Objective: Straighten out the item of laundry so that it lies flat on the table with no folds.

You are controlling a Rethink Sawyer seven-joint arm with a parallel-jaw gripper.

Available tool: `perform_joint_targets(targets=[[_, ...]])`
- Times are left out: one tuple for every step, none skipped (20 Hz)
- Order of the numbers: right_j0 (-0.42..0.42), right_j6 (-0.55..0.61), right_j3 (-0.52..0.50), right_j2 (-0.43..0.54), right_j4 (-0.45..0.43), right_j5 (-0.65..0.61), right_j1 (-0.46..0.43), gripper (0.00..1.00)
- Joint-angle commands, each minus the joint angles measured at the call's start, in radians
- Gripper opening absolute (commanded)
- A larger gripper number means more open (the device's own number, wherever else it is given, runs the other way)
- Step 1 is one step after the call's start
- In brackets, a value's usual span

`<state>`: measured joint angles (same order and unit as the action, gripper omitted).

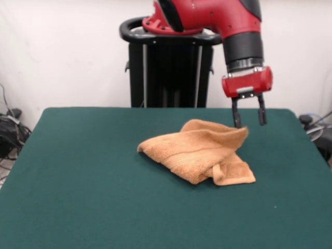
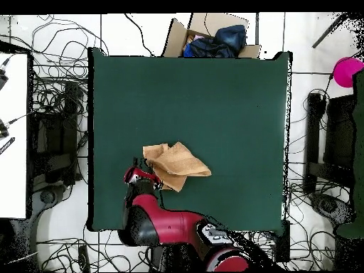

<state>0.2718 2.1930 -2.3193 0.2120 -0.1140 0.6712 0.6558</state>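
Note:
The orange-tan towel [image 1: 199,150] lies crumpled near the middle of the dark green table [image 1: 78,187], folded over itself, with one corner raised at its far right in the front view. My gripper [image 1: 250,122] hangs just above and behind that raised corner with its two fingers apart and nothing between them. The nearer fingertip [image 1: 238,123] is close to the towel's raised edge; I cannot tell whether they touch. In the overhead view the towel [image 2: 178,165] sits left of the table's [image 2: 213,92] centre, and the gripper [image 2: 140,175] is at the towel's left edge. No label shows.
The black pedestal [image 1: 168,72] stands behind the table's far edge. In the overhead view an open cardboard box with dark cloth [image 2: 213,39] sits beyond the table's top edge, a pink object [image 2: 346,71] is at the right, and cables lie around the table.

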Motion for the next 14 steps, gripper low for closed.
perform_joint_targets(targets=[[-0.056,0.051,0.119,-0.1,0.092,-0.104,-0.021,1.0],[-0.068,0.04,0.124,-0.113,0.098,-0.121,-0.028,1.0],[-0.072,0.041,0.127,-0.115,0.096,-0.129,-0.035,1.0],[-0.076,0.043,0.129,-0.118,0.094,-0.137,-0.043,1.0],[-0.077,0.044,0.13,-0.117,0.092,-0.149,-0.049,1.0],[-0.078,0.044,0.131,-0.117,0.091,-0.162,-0.054,1.0],[-0.078,0.044,0.131,-0.116,0.087,-0.174,-0.056,1.0],[-0.076,0.042,0.128,-0.114,0.082,-0.198,-0.052,1.0],[-0.077,0.046,0.127,-0.115,0.079,-0.204,-0.051,1.0],[-0.082,0.051,0.126,-0.118,0.08,-0.202,-0.05,1.0],[-0.085,0.055,0.127,-0.12,0.079,-0.203,-0.05,1.0],[-0.086,0.063,0.127,-0.12,0.076,-0.203,-0.053,1.0],[-0.085,0.072,0.125,-0.117,0.076,-0.209,-0.053,1.0],[-0.084,0.081,0.124,-0.113,0.075,-0.215,-0.054,1.0]])
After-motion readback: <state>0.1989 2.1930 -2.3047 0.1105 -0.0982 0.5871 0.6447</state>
